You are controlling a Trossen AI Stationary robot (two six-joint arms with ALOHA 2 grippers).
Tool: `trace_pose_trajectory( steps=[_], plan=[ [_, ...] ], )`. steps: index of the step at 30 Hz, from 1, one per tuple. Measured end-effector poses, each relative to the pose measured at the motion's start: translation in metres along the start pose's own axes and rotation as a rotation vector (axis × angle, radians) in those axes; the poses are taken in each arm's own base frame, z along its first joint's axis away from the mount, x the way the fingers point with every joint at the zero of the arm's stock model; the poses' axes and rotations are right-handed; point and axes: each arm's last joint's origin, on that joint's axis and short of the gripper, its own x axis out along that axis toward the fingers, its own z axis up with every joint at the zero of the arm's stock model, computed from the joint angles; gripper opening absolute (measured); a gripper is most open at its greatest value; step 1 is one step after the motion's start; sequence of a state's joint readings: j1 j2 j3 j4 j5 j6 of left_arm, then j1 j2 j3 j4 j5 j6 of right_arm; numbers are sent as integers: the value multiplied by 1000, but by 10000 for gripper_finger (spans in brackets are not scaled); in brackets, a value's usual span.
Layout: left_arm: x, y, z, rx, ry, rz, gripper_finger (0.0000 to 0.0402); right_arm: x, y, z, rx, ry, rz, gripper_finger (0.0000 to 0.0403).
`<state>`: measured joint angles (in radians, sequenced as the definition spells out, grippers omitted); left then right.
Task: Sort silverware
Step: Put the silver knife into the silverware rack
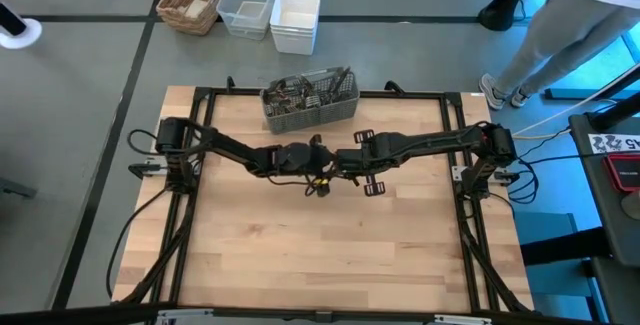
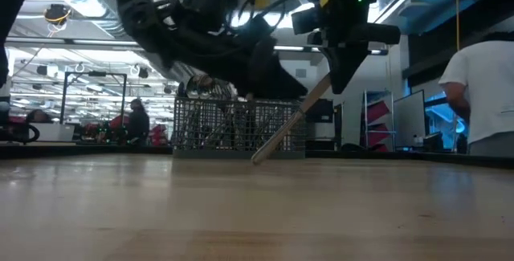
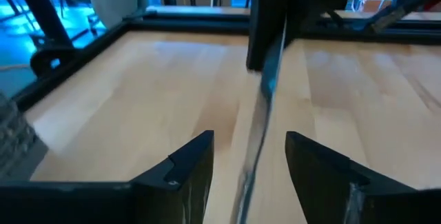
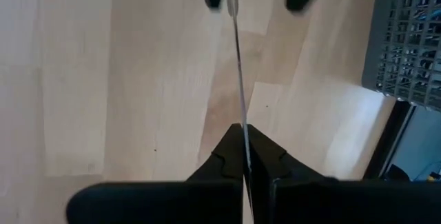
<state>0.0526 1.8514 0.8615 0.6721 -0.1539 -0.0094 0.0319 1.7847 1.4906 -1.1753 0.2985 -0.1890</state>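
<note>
While sitting near full at the table's (image 1: 300, 255) far edge, showing sorting nearly done: mesh caddy (image 1: 310, 100) bristling with silverware.
Holding one last thin piece (image 4: 238, 79) slanted above bare light wood, tip nearly touching: right gripper (image 4: 244, 156) pinching shut on its end, left gripper (image 3: 249, 156) standing spread either side, gripping nothing. Beyond, standing about a bright workshop: people (image 2: 480, 92); lying on grey floor: basket, two tubs.

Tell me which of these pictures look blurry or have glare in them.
Left wrist view: the knife between the open left fingers is smeared and soft. Right wrist view: crisp, the shut right fingers gripping it. Low view: bright ceiling lights, arms in dark silhouette, caddy dim.
</note>
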Motion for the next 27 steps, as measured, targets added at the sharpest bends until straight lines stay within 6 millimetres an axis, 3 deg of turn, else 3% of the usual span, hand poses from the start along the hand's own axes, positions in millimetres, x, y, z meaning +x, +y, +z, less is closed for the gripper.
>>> trace_pose_trajectory(
  steps=[10, 15, 19, 24, 27],
  plan=[
    [28, 4, 18, 17, -4, -20, 170, 0, 0, 0, -1, 2, 4, 0],
    [35, 3, 18, 47, 37, -22, 165, 0, 1, -1, -10, 7, 8, 0],
    [36, 2, 18, 45, 42, -23, 120, 0, 1, -1, -20, 11, 7, 0],
    [36, 2, 18, 23, 42, -39, 25, 0, 1, -1, -45, 14, -3, 0],
    [36, 1, 18, 4, 43, -46, 12, 0, 1, -2, -56, 23, 1, 0]
  ],
)
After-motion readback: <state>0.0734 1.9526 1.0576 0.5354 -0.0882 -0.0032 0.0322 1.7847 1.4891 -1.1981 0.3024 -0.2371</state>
